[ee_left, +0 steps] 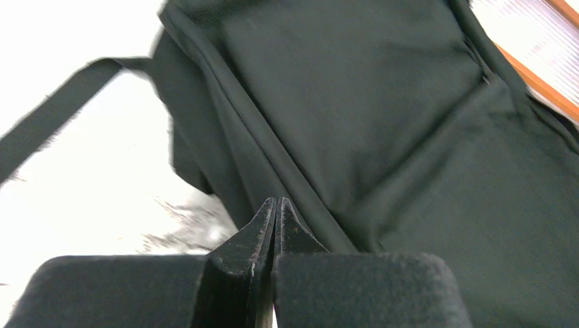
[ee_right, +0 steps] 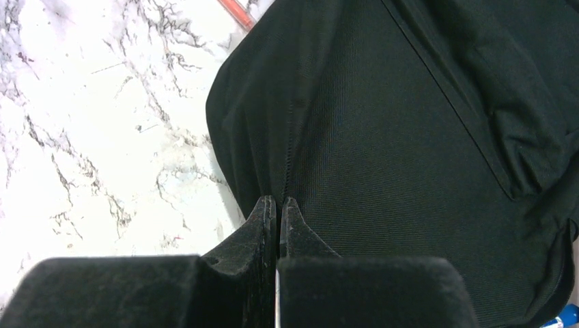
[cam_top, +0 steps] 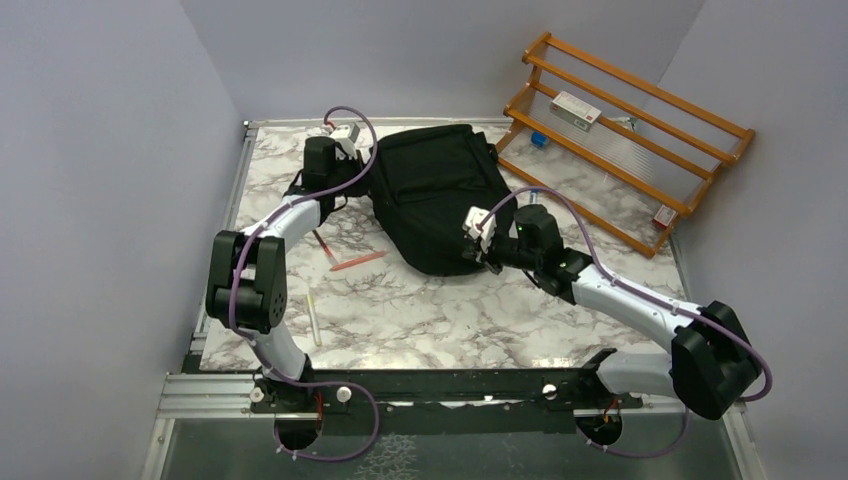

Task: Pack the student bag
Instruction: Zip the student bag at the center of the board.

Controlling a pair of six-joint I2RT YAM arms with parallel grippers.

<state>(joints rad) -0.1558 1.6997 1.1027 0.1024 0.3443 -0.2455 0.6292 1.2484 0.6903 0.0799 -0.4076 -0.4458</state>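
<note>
**Surface:** white marble-patterned table (cam_top: 450,320) with grey veining, a black rail along its near edge.

**Room:** plain pale walls (cam_top: 100,150) on the left, back and right.

**Student bag** (cam_top: 435,195) – black, held up by both grippers over the far middle of the table. One strap (ee_left: 54,126) trails off to its left.

**Wooden rack** (cam_top: 625,130) – orange-brown, tilted, at the far right just beside the bag. It carries a white-and-red box (cam_top: 575,110).

**Red pen** (cam_top: 357,262) and **white pen** (cam_top: 313,320) lie on the table left of the bag.

**Left gripper** (ee_left: 275,205) – jaws together, tips at the bag's left edge seam.

**Right gripper** (ee_right: 280,203) – jaws together, tips against the bag's near edge, where creases in the cloth run toward them.

**Unclear:** how much fabric either gripper pinches cannot be told. Both wrist views cut the bag off, and from above the fingertips are hidden.
</note>
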